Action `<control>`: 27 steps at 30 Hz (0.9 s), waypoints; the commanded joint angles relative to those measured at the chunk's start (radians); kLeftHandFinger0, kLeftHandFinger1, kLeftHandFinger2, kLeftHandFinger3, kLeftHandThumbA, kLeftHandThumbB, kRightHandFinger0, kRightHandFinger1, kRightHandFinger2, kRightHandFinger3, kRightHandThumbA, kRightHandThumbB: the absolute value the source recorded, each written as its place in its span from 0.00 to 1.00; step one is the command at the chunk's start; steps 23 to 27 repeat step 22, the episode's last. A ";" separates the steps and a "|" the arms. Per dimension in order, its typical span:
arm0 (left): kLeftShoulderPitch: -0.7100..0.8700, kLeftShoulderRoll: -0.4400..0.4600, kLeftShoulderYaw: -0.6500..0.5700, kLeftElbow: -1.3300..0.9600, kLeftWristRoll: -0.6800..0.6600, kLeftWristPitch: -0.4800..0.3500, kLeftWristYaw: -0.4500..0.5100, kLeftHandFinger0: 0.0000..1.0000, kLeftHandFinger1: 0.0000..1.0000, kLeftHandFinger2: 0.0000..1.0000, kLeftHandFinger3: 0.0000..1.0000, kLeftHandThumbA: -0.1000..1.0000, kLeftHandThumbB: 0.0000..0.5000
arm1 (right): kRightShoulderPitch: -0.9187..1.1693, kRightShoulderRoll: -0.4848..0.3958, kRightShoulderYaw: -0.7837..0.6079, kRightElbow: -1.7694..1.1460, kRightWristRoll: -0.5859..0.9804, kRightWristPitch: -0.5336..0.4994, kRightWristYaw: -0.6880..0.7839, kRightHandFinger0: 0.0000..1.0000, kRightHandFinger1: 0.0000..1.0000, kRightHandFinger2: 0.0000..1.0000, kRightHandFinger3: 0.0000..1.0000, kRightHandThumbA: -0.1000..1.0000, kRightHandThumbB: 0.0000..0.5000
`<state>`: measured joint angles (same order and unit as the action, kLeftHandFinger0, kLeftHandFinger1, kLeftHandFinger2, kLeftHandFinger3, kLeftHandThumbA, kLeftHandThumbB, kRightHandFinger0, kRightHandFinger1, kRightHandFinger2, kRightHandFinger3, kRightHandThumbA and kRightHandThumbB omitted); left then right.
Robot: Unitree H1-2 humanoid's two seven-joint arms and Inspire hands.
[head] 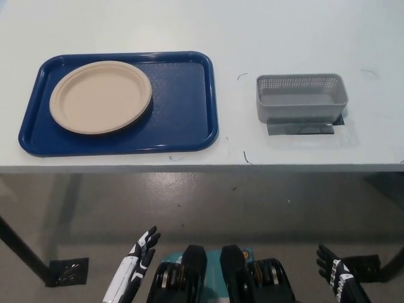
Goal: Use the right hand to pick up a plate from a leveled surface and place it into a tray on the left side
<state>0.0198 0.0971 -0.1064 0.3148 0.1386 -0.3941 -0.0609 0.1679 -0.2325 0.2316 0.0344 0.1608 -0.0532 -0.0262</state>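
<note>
**Plate in tray, both hands low and empty**

Plate [101, 96]: beige, round, lies flat in the left part of the blue tray [183, 107], upper left of frame. Its rim sits near the tray's left and top edges; the right third of the tray floor is bare. Tray rests on the white table [189, 25], w/ its front edge near the table's front edge.

Grey mesh basket [302, 96]: right of centre, upper half of frame, well apart from tray. Upright, nothing seen inside. A dark strip of tape [300, 128] shows under its front edge and sticks out a bit at the right corner. A few thin dark marks on the tabletop near the basket and at the far right edge.

Left hand [144, 245]: white, bottom left of centre, below the table edge, over the grey floor. Fingers apart, pointing up-frame, holding nothing.

Right hand [333, 268]: black, bottom right, also below table level and partly cut by the frame's bottom edge. Fingers spread, nothing in them. Well apart from plate and tray.

Under the table: grey floor, a dark table leg running diag. at lower left to a black foot plate [66, 271].
</note>
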 commanded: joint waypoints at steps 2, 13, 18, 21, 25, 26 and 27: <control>-0.021 -0.008 0.009 -0.015 0.043 -0.050 0.049 1.00 1.00 1.00 1.00 1.00 0.45 | -0.077 0.047 -0.074 0.187 0.056 -0.337 0.091 1.00 1.00 1.00 1.00 1.00 0.52; -0.008 -0.070 0.092 -0.020 0.004 -0.008 0.122 1.00 1.00 1.00 1.00 1.00 0.22 | -0.159 0.101 -0.083 0.224 -0.003 -0.313 0.083 1.00 1.00 1.00 1.00 1.00 0.57; -0.029 -0.088 0.138 -0.014 -0.032 0.016 0.125 1.00 1.00 1.00 1.00 1.00 0.07 | -0.197 0.130 -0.088 0.269 -0.036 -0.323 0.075 1.00 1.00 1.00 1.00 1.00 0.45; -0.039 -0.099 0.150 -0.016 -0.038 0.022 0.122 1.00 1.00 1.00 1.00 1.00 0.08 | -0.193 0.128 -0.096 0.281 -0.030 -0.336 0.091 1.00 1.00 1.00 1.00 1.00 0.45; -0.041 -0.099 0.150 -0.010 -0.033 0.013 0.124 1.00 1.00 1.00 1.00 1.00 0.07 | -0.192 0.128 -0.097 0.282 -0.033 -0.338 0.091 1.00 1.00 1.00 1.00 1.00 0.43; -0.041 -0.099 0.150 -0.010 -0.033 0.013 0.124 1.00 1.00 1.00 1.00 1.00 0.07 | -0.192 0.128 -0.097 0.282 -0.033 -0.338 0.091 1.00 1.00 1.00 1.00 1.00 0.43; -0.041 -0.099 0.150 -0.010 -0.033 0.013 0.124 1.00 1.00 1.00 1.00 1.00 0.07 | -0.192 0.128 -0.097 0.282 -0.033 -0.338 0.091 1.00 1.00 1.00 1.00 1.00 0.43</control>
